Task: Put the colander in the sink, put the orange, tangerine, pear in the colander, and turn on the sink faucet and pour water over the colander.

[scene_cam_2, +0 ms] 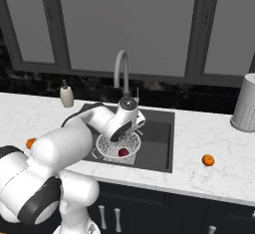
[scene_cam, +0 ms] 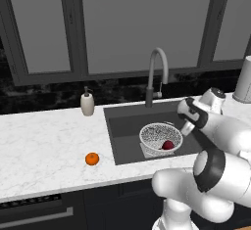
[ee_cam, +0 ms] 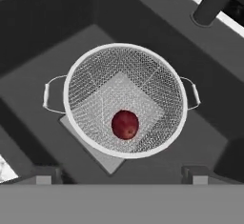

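Observation:
The white-silver mesh colander (ee_cam: 125, 70) sits on the floor of the dark grey sink (ee_cam: 43, 32), over the lighter square. A dark red pear (ee_cam: 125, 124) lies inside it, toward one side. My gripper (ee_cam: 122, 178) hangs open above the colander (scene_cam: 161, 137), its fingertips (ee_cam: 44, 178) wide apart with nothing between them. Two bright orange round fruits lie on the counter, one left of the sink (scene_cam: 92, 159) and one right of it (scene_cam_2: 208, 160). I cannot tell which is the orange and which the tangerine. The grey gooseneck faucet (scene_cam: 157, 70) stands behind the basin.
A small white soap dispenser (scene_cam: 87, 103) stands on the counter left of the faucet. A grey ribbed canister (scene_cam_2: 245, 109) sits at the far right. Dark window frames rise behind the white marble counter (scene_cam: 44, 141).

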Robot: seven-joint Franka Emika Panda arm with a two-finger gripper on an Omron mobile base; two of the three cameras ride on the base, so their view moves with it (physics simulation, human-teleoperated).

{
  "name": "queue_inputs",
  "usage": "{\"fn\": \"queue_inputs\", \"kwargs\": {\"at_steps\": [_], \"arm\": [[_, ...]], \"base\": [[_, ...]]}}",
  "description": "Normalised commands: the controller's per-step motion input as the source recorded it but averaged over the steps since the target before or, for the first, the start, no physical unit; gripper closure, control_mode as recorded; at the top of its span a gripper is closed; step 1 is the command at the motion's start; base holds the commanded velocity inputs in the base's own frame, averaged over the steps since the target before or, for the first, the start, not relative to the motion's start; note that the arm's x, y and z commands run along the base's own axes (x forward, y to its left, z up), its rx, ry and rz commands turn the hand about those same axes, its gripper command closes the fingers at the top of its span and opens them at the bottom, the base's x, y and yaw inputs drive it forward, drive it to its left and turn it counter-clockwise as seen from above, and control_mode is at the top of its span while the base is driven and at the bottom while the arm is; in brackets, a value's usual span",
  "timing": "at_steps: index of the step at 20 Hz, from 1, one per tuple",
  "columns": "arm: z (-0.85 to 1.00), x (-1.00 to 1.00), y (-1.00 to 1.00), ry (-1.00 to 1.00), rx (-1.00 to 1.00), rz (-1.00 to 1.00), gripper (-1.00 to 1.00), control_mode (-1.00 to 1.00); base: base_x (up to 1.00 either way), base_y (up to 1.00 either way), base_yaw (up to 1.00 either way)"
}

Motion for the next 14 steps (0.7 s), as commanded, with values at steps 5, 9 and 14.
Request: {"fn": "queue_inputs", "kwargs": {"at_steps": [5,9,14], "arm": [[1.00,-0.17,-0.52,0.27,-0.06,-0.07,-1.00,-1.00],[0.46,-0.44,-0.79,0.10,-0.01,-0.19,-1.00,-1.00],[0.01,-0.52,-0.97,0.01,0.00,-0.27,-1.00,-1.00]], "base": [[0.00,0.00,0.00],[0.00,0.00,0.00],[0.00,0.00,0.00]]}}
